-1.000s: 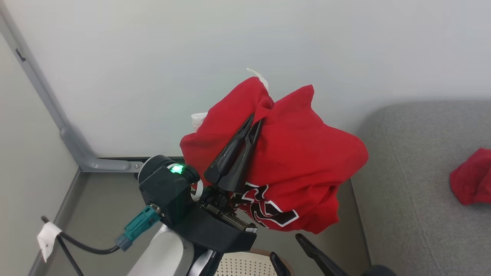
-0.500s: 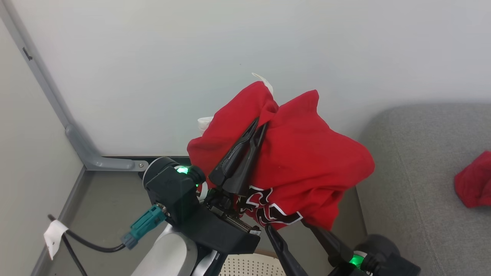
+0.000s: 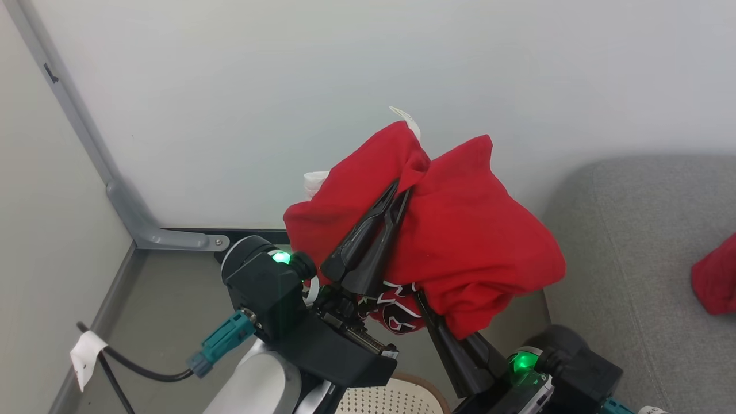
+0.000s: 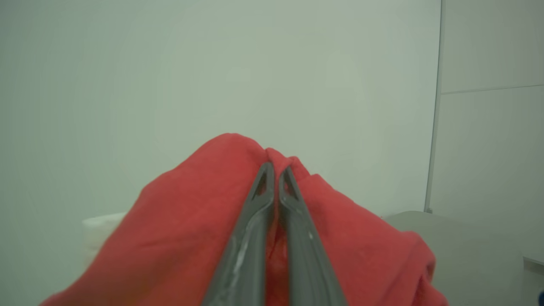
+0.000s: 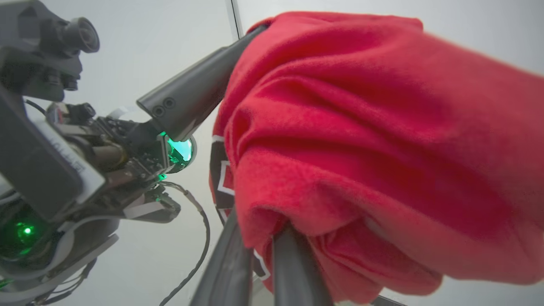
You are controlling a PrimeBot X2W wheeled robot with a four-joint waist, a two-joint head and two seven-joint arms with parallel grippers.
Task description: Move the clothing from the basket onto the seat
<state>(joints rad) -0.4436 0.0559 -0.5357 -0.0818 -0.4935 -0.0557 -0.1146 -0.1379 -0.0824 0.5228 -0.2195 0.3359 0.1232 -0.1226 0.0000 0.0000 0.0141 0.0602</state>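
"head view: left pincer [image 3: 401,192] clamped tight on a top fold of the red garment [image 3: 477,230], aloft, short of the seat [image 3: 632,241]."
"soft, light, droopy; bunched folds hold best. right pincer [image 3: 428,310] sits under the hanging hem, tips buried, jaws nearly shut."

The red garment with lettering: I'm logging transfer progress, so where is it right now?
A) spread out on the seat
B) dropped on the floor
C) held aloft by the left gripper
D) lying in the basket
C: the left gripper has its jaws shut on a fold of the red garment, which hangs in the air short of the seat.
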